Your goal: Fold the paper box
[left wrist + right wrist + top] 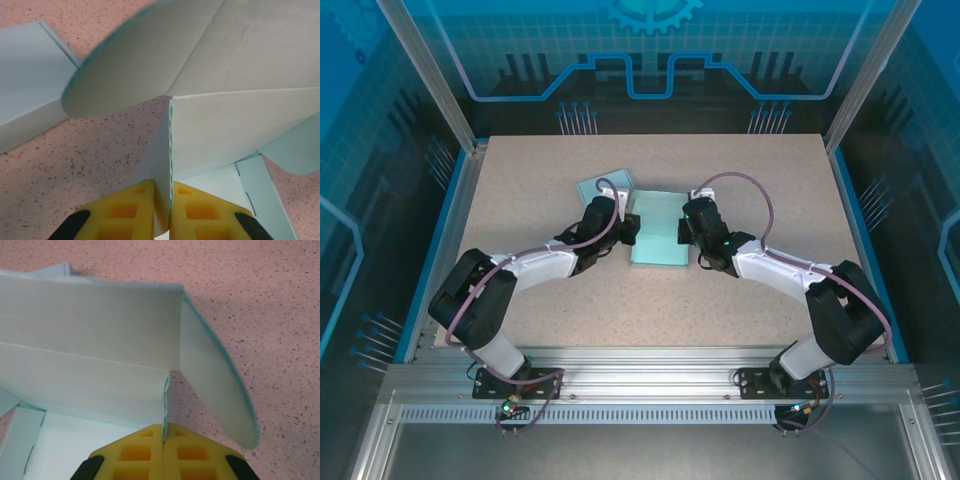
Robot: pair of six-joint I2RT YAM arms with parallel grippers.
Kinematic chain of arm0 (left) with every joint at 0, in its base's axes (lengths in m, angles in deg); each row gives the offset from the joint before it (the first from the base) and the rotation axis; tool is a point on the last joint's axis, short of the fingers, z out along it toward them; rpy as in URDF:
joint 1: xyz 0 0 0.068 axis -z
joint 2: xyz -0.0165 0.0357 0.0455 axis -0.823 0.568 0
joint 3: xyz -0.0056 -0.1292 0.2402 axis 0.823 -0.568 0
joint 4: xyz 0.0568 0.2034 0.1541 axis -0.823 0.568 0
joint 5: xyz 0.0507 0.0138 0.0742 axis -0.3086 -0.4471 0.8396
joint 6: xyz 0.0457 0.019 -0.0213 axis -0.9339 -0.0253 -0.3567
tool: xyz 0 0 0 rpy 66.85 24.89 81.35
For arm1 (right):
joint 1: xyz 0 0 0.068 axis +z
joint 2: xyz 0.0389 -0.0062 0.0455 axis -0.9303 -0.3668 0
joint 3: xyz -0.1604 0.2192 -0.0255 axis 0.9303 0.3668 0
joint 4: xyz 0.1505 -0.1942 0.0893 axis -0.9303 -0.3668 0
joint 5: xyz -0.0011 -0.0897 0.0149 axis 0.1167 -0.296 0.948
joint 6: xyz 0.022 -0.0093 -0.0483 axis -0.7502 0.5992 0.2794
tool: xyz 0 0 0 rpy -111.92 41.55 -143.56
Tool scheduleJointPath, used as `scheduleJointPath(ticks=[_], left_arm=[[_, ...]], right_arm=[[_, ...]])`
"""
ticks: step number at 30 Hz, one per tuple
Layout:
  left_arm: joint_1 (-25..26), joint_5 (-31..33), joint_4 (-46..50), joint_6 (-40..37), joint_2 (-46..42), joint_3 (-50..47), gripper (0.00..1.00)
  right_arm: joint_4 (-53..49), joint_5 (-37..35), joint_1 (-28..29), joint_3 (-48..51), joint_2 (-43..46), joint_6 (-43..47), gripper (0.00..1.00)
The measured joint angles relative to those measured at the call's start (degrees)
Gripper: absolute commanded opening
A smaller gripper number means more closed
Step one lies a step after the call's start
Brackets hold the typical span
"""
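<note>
The paper box, pale teal cardboard, lies partly raised at the table's middle between both arms. My left gripper is at its left side. In the left wrist view its yellow pads are slightly open around an upright side wall, the gripper straddling the wall's edge. A rounded flap hangs above. My right gripper is at the box's right side. In the right wrist view the gripper is shut on the edge of a standing wall, and a rounded flap swings out to the right.
A flat pale teal panel lies on the speckled table just behind the left gripper, seen also at the left as a panel. Metal frame posts and blue rails border the table. Bare tabletop extends on both sides.
</note>
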Motion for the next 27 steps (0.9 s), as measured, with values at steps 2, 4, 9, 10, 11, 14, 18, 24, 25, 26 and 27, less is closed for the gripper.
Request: scheduleJointPath(ticks=[2, 4, 9, 10, 11, 14, 18, 24, 25, 26, 27], left_arm=[[0.13, 0.22, 0.02, 0.48, 0.44, 0.0, 0.1], [0.17, 0.61, 0.02, 1.16, 0.85, 0.0, 0.07], [0.24, 1.01, -0.68, 2.58, 1.31, -0.81, 0.09], [0.28, 0.98, -1.07, 2.93, 1.31, -0.96, 0.11], [0.35, 0.94, -1.49, 3.26, 1.31, -1.18, 0.13], [0.79, 0.83, -2.56, 4.83, 1.53, -1.68, 0.14], [1.6, 1.03, -3.54, 6.47, 2.03, -2.19, 0.11], [2.86, 1.9, -6.75, 8.44, 2.12, -4.31, 0.1], [2.91, 1.92, -7.48, 8.72, 2.12, -4.68, 0.1], [2.97, 1.95, -8.04, 9.01, 2.12, -5.05, 0.1], [3.02, 1.95, -8.61, 9.03, 2.12, -5.38, 0.1]], right_arm=[[0.33, -0.35, 0.0, 0.0, -0.5, 0.2, 0.0], [0.37, -0.48, 0.0, 0.02, -0.7, 0.35, 0.0], [1.84, -0.61, 0.22, 1.2, -0.7, 0.37, 0.0], [2.23, -0.63, 0.33, 1.75, -0.7, 0.35, 0.0], [3.1, -0.92, 0.46, 2.36, -0.7, 0.35, 0.0], [5.14, -1.88, 1.07, 3.56, -0.63, 0.33, 0.0], [7.06, -3.65, 1.77, 5.6, -0.24, 0.07, 0.0], [9.01, -5.86, 2.62, 8.11, 0.92, -0.96, 0.0], [9.27, -6.16, 2.91, 8.46, 1.14, -1.11, 0.0], [9.35, -6.4, 3.13, 8.72, 1.31, -1.2, 0.0], [9.49, -6.8, 3.43, 9.09, 1.57, -1.25, 0.0]])
